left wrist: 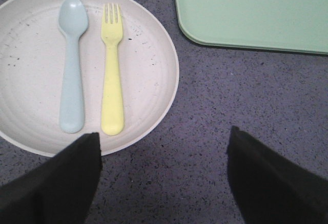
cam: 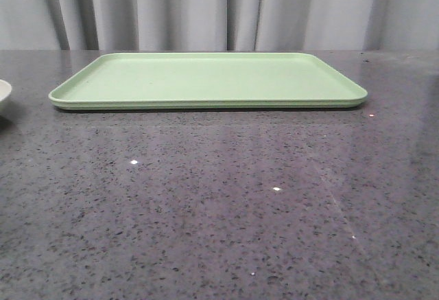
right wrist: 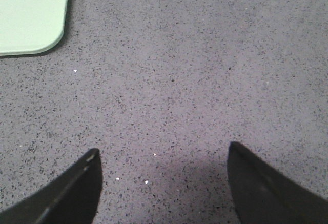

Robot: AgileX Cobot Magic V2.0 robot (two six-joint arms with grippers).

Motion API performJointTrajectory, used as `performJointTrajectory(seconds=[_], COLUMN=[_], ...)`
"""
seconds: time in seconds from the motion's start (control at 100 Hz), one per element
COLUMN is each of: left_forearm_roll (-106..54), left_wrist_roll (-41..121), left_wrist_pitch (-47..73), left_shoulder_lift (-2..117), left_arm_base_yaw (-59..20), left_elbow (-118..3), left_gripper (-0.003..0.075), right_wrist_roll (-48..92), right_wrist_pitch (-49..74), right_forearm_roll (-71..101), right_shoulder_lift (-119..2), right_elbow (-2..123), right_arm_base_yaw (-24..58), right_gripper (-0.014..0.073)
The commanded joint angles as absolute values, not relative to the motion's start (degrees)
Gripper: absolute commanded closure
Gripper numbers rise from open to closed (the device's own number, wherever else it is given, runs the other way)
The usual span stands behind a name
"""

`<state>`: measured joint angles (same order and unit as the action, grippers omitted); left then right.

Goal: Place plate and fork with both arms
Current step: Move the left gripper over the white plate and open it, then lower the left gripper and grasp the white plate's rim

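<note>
The cream-white speckled plate [left wrist: 143,75] lies on the dark table beside a corner of the green tray [left wrist: 256,14]. The yellow fork [left wrist: 112,70] lies on the plate, next to a pale blue spoon [left wrist: 72,65]. My left gripper [left wrist: 164,137] is open and empty, above the table just beside the plate's rim; one finger overlaps the rim in the view. In the front view only a sliver of the plate [cam: 3,95] shows at the far left edge. My right gripper [right wrist: 163,152] is open and empty over bare table, beside another corner of the tray [right wrist: 31,14].
The light-green tray [cam: 206,80] lies flat across the back middle of the speckled grey table [cam: 219,197]. A grey curtain hangs behind the table. Neither arm shows in the front view.
</note>
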<state>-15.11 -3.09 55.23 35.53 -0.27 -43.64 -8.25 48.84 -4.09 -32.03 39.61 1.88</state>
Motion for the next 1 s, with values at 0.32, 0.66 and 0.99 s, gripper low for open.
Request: performJointTrajectory(seconds=[0.32, 0.66, 0.99], left_forearm_roll=[-10.99, 1.06, 3.69], left_wrist_roll=[-3.45, -7.84, -4.81], left_wrist_pitch=[51.01, 50.72, 48.27], left_shoulder_lift=[36.2, 43.44, 52.88], left_arm_base_yaw=[-0.2, -0.09, 10.84], left_elbow=[-45.78, -50.96, -58.18], left_gripper=[0.0174, 0.0174, 0.0174], right_wrist_roll=[-8.09, -8.09, -8.09], right_wrist_pitch=[44.95, 45.0, 45.46], right_forearm_roll=[-4.52, -4.52, -4.52], right_shoulder_lift=[-32.75, -32.75, -32.75], right_elbow=[41.66, 41.66, 41.66], right_arm_base_yaw=[1.63, 1.63, 1.63], right_gripper=[0.0037, 0.0037, 0.0037])
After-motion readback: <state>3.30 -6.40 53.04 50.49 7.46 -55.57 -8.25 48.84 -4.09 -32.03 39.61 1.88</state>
